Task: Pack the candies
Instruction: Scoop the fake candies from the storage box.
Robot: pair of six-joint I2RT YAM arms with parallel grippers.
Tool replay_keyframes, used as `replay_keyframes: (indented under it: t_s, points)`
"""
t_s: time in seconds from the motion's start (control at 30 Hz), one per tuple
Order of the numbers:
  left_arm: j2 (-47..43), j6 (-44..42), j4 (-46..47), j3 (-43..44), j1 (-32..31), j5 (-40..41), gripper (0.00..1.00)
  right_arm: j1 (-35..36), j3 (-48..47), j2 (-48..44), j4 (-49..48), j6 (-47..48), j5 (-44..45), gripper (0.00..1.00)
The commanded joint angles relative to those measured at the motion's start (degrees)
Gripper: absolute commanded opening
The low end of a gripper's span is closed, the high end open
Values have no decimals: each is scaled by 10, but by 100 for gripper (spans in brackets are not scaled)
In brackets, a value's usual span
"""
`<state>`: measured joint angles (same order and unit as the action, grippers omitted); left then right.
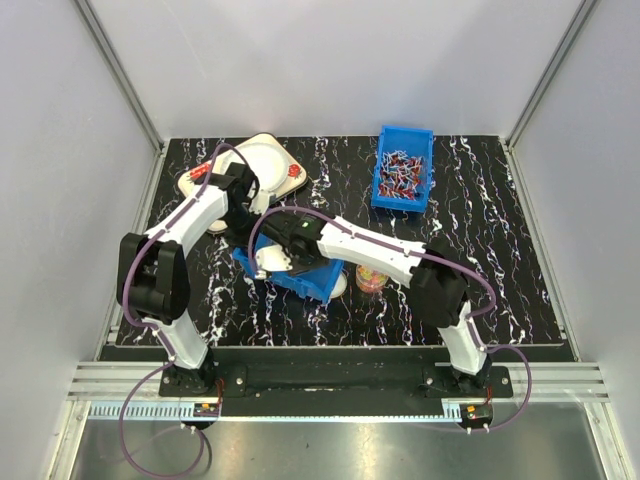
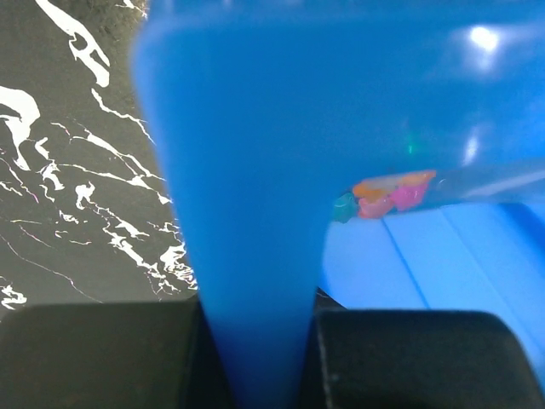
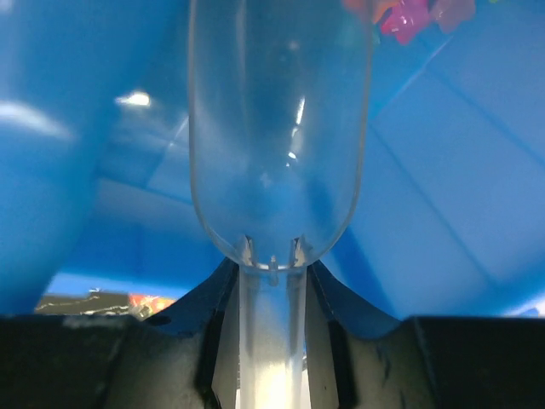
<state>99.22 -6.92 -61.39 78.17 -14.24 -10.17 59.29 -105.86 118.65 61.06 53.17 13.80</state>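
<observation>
Clear scoop (image 3: 277, 128) clamped in our right gripper (image 3: 271, 341) points toward candies (image 3: 409, 17) just past its tip; left gripper (image 2: 255, 341) pinches the bin wall (image 2: 247, 170).

Top cam looking down over black marbled tabletop (image 1: 490, 250); both wrist cams looking close-up at the same blue plastic bin (image 1: 310, 282).
</observation>
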Motion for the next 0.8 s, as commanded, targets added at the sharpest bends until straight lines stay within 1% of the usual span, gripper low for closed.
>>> replay_keyframes:
  t_s: [0.0,0.2,0.37,0.57,0.77]
  points:
    - [-32,7,12,19,-1,-28,0,21,-18,15,-8,34,-52,0]
    - [-33,8,12,18,-1,-28,0,27,-11,15,-78,35,-91,0]
    - [-36,8,12,17,-1,-28,0,27,10,6,-134,13,-136,0]
    - [-45,7,14,14,-1,-27,0,20,80,-25,-229,-31,-174,0]
    - [-50,7,14,14,-1,-28,0,1,188,-76,-352,-115,-195,0]
